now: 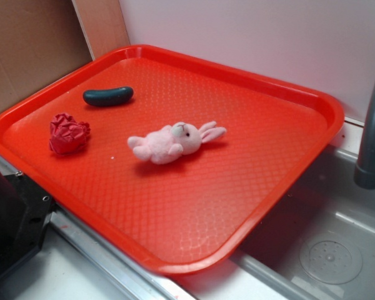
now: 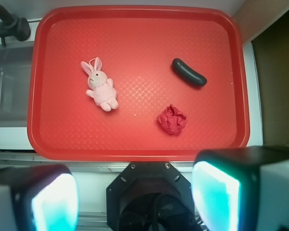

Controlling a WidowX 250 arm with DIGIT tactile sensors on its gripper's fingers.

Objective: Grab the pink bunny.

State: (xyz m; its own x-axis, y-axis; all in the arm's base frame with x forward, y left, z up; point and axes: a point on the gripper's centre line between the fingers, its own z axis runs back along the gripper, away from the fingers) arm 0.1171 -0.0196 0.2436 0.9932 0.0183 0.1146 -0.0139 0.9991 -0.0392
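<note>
Here, a wide red tray [image 1: 287, 87] spans a counter beside a steel sink [image 1: 337, 250], its grey tap [image 1: 374, 134] rising at the edge of the exterior view. On the tray lie three things, well apart from one another: a pink bunny [image 1: 172, 142] near the middle, a dark green pickle toy [image 1: 108, 96] toward the back, and a crumpled red paper ball [image 1: 69, 133] near the front rim. The bunny rests on its back, ears pointing toward the sink side, limbs loosely splayed, nothing touching it. In the wrist view the gripper [image 2: 135, 197] hangs high over the tray's near edge, its two fingers [image 2: 216, 192] spread wide with nothing between them, the bunny [image 2: 101, 86] up and to the left of centre. The plush looks light, soft and easily squashed, unlikely to slip or break; the rounded body just below the head seems the surest place to pinch, across its narrow width, since the thin ears would likely fold and slide free
</note>
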